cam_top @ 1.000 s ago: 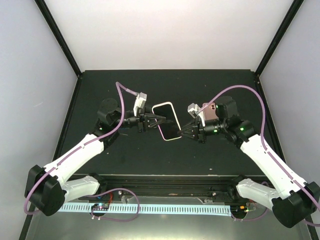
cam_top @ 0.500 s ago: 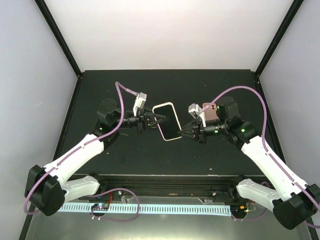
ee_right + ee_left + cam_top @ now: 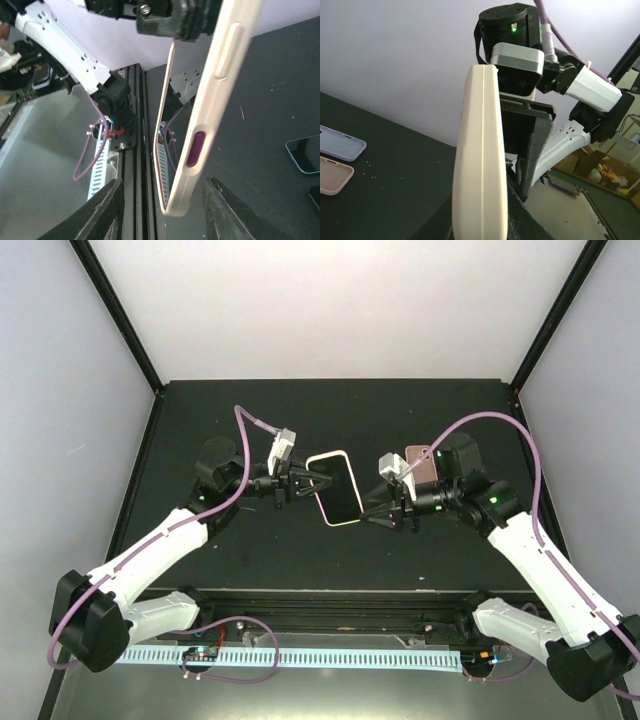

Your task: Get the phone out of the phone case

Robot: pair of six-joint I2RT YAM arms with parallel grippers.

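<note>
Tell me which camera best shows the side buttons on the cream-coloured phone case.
Right wrist: the cream-coloured phone case runs edge-on, its long raised button and purple button plain. Left wrist shows a buttonless edge; top external only the dark screen inside its rim.

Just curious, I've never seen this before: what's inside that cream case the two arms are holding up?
A phone: its dark screen fills the case in the top view. The case covers the phone's back and sides, so how firmly it sits cannot be seen.

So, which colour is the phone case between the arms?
The phone case is cream; the left wrist view shows it best.
</note>
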